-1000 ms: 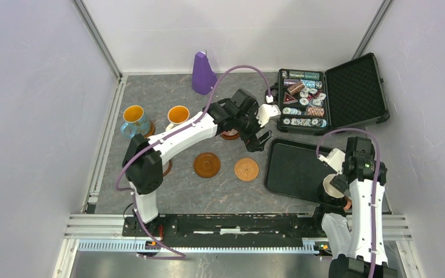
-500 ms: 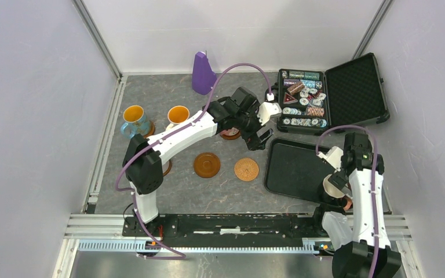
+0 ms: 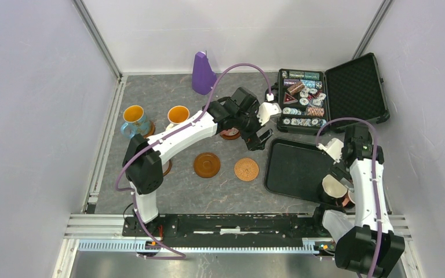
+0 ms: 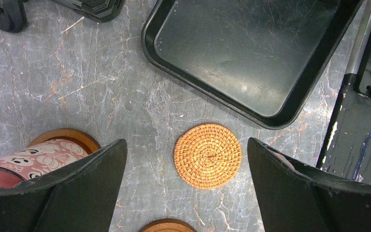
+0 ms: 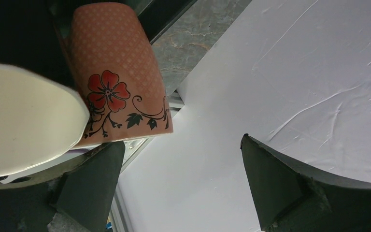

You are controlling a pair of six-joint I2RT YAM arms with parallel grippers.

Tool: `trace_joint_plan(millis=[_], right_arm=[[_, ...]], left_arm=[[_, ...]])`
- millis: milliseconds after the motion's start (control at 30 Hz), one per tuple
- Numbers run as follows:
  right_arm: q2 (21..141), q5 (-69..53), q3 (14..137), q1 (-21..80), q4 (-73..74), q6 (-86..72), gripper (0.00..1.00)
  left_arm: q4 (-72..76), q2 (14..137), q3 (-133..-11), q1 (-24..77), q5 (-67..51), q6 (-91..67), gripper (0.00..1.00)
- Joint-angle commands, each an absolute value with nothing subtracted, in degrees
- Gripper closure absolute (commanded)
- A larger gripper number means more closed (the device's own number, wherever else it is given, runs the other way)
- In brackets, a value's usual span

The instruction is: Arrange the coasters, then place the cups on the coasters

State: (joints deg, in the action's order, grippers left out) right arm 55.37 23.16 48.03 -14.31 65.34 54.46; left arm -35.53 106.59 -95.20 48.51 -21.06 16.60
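Right gripper (image 3: 338, 174), jaws spread wide and holding nothing, hangs over the near right corner of a black tray (image 3: 292, 165). Just beside its fingers (image 5: 92, 183) sit two cups close together: a black mug with a cream-white inside (image 3: 331, 186) and a pink floral mug (image 5: 121, 72) with a red flower on its side.

Left of the tray, on the grey marbled table (image 3: 179, 188), two bare coasters lie side by side: a woven orange coaster (image 4: 207, 155) and a smooth dark brown coaster (image 3: 207, 165). Another brown disc (image 3: 167, 168) peeks out from under the left arm.

Left gripper (image 3: 259, 138), also wide open and empty, hovers above the table just beyond the woven coaster. Next to it, a pink patterned mug (image 4: 34, 159) stands on a third brown coaster (image 4: 79, 137).

Farther left, a blue mug (image 3: 134, 119) with a yellow inside stands on a coaster edge (image 3: 149, 130) that is barely showing. A white mug (image 3: 178, 116) with an orange inside stands beside it.

At the back are a purple cone (image 3: 203, 72) and an open poker chip case (image 3: 304, 101).
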Motion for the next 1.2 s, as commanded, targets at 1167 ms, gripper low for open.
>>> trace_joint_plan(millis=[1167], right_arm=[[56.69, 8.46, 65.34, -14.40, 62.54, 52.09, 0.02]], left_arm=[[-35.97, 123.65, -111.62, 52.37, -11.61, 20.60, 0.02]])
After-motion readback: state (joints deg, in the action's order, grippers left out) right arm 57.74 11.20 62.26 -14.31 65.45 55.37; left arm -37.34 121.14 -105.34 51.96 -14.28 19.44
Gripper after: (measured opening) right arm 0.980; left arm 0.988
